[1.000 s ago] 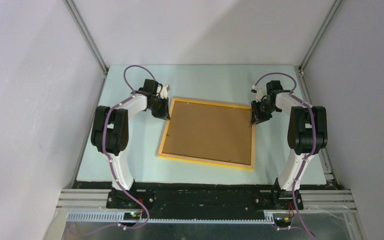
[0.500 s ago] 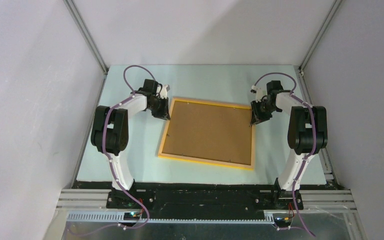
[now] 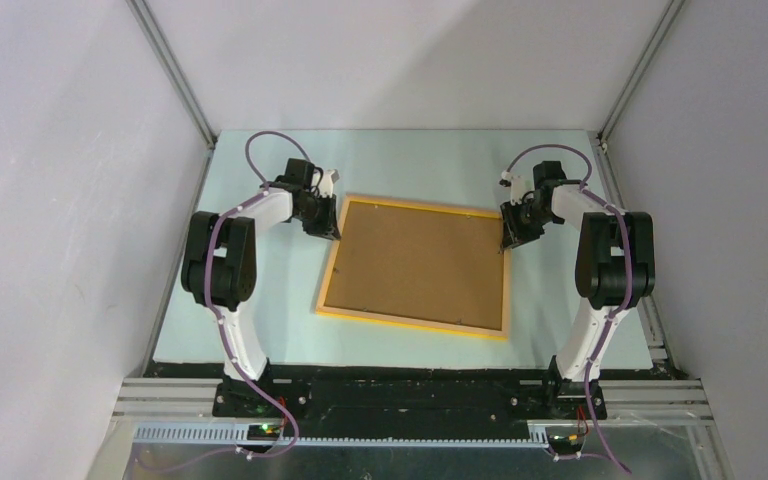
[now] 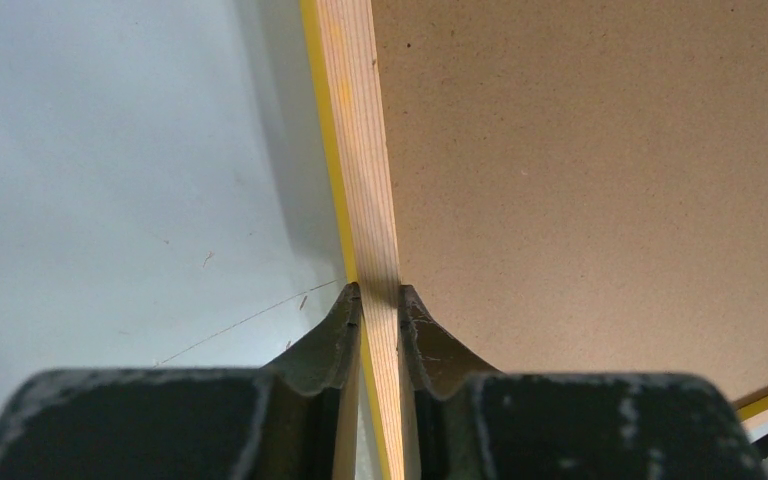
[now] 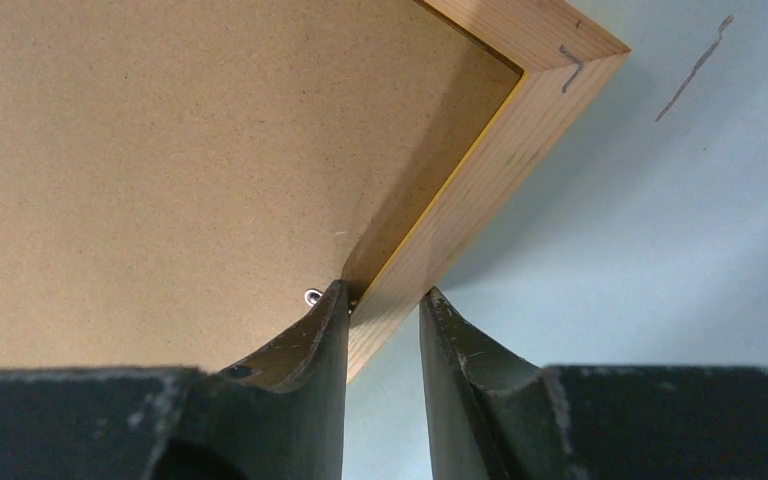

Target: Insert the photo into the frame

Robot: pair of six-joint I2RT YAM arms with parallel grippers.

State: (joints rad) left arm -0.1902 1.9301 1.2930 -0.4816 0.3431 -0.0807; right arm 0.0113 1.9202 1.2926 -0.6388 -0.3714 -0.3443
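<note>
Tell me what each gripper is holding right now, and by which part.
Only the left gripper holds the frame. The left gripper pinches its left side rail near the far corner; the right gripper is partly open around its right side rail near the far corner.

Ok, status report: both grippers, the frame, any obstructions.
Left gripper shut on thin yellow-orange wooden picture frame, left rail. Right gripper partly open around right rail. Frame back side up, plain brown backing board showing; photo not in view. Nothing obstructing.

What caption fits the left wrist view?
Left fingers clamp a wooden rail of the frame, brown backing board on one side, pale table on the other.
</note>
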